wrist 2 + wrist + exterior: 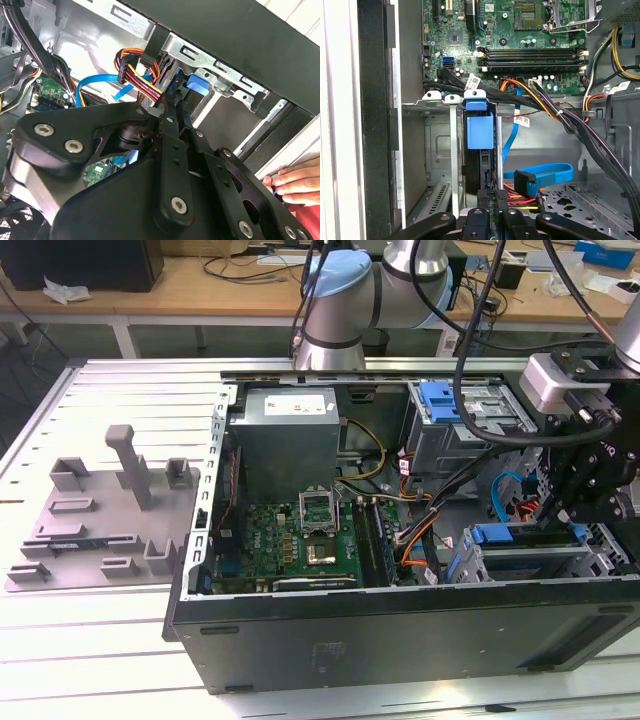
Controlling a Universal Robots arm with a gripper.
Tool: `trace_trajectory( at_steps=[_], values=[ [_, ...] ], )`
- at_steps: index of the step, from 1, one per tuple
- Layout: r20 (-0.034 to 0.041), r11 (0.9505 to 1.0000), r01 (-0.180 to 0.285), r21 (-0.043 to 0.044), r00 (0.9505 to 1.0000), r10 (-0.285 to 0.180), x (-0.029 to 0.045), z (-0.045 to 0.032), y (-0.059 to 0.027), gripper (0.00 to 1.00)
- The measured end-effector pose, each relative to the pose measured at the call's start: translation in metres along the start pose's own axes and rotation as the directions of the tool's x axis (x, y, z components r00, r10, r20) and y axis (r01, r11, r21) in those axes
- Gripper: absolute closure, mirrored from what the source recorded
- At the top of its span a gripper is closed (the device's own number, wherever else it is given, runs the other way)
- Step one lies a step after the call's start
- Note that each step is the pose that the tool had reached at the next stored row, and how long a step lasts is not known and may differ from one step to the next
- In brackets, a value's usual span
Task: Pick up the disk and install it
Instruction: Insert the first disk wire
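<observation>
Progress check, disk install.

The open computer case (400, 625) lies on its side on the bench (110, 640), motherboard (290, 535) exposed. The arm has the tool (560, 522) down at the lower drive cage (610, 545), toward the exterior view's right, next to the case's front wall.

Disk (479, 150): in the first wrist view it stands on edge in a slot of the cage, dark body running down into the bay, with its blue rail bracket (480, 129) at the cage mouth. The bracket end sits about level with the neighbouring slot tabs. Judgement: the disk is already picked up and largely inserted; whether it is seated to the stop or latched cannot be told.

Tool state: in the second wrist view the fingers (172, 107) stand close together, tips at the blue bracket (197, 82). It looks closed on or pressing the bracket, but real grip versus mere contact cannot be confirmed.

Red and orange power leads (520, 200) and the blue data cable (540, 176) lie loose beside the bay.

A person's hand (295, 185) is off beyond the case, clear of the tool.
</observation>
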State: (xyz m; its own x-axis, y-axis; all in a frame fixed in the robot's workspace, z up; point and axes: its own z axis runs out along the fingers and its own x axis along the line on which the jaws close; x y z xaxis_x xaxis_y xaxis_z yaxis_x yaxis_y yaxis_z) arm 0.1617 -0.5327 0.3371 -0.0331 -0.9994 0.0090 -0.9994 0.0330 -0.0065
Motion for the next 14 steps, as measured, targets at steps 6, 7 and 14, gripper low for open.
trace_trajectory(
  at_steps=[6, 7, 14],
  values=[
    [0.0002, 1.0, 0.0, -0.0001, 1.0, 0.0, 0.0, 0.0, 0.0, 0.83],
    [0.0007, 1.0, 0.0, -0.0003, 1.0, 0.0, 0.0, -0.0005, 0.0001, 0.83],
    [0.0, 1.0, 0.0, 0.0001, 1.0, 0.0, 0.0001, -0.0125, 0.0, 0.69]
  ],
)
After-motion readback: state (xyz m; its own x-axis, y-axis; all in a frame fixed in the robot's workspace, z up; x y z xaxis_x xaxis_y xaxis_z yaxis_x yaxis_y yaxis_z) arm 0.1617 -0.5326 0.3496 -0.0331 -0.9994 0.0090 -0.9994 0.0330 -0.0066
